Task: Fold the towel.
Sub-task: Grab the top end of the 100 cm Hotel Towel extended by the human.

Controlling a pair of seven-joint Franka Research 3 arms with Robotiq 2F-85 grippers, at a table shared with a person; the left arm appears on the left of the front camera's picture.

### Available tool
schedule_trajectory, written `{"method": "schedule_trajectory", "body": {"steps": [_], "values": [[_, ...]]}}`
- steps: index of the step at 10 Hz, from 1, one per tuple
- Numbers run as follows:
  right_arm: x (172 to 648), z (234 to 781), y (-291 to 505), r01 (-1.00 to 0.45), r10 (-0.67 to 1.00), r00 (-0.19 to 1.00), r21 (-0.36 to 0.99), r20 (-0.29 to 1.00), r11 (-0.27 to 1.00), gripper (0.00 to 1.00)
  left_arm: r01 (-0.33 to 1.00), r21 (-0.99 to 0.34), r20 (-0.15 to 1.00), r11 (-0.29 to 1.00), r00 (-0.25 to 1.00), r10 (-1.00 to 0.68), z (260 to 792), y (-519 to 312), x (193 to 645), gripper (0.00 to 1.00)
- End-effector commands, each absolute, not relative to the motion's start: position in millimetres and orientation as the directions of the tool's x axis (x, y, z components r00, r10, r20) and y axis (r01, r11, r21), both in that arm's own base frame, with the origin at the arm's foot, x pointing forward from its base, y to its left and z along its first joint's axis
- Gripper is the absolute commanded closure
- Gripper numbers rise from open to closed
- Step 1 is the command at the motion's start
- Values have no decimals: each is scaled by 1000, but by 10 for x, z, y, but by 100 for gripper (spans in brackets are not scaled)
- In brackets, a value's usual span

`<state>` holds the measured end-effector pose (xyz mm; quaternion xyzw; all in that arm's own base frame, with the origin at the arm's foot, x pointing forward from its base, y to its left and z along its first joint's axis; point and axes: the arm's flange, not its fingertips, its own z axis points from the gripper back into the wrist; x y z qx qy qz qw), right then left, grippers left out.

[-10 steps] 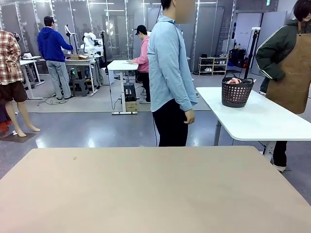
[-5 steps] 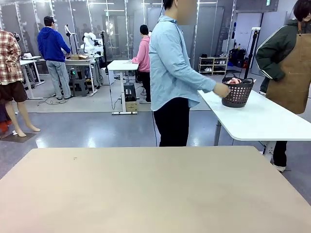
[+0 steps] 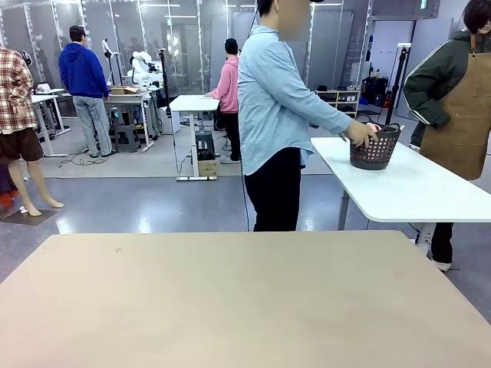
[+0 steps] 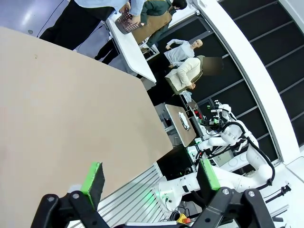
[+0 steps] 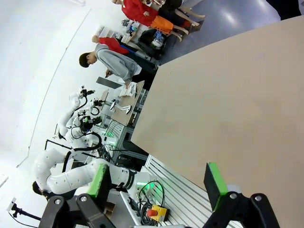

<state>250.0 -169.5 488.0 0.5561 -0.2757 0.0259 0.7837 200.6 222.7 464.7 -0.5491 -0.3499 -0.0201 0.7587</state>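
Towel (image 3: 374,126): pink bundle inside dark basket (image 3: 377,153)

place: open-plan lab | beyond tan table (image 3: 230,299): white standing desks (image 3: 192,102); glass partitions (image 3: 184,34); polished grey floor (image 3: 153,203)

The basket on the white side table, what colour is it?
The basket is dark grey, latticed; clearest in the front view.
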Motion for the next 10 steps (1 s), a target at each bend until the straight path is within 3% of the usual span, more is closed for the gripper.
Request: {"method": "schedule_trajectory", "body": {"steps": [1, 10], "values": [[2514, 4882, -1700, -372, -264, 835, 850, 482, 374, 0, 441, -811, 571, 385, 740, 355, 4661, 2245, 2018, 0], [2514, 4882, -1700, -372, -264, 835, 850, 482, 374, 0, 441, -811, 571, 385, 740, 355, 4661, 2245, 2018, 0]]}}
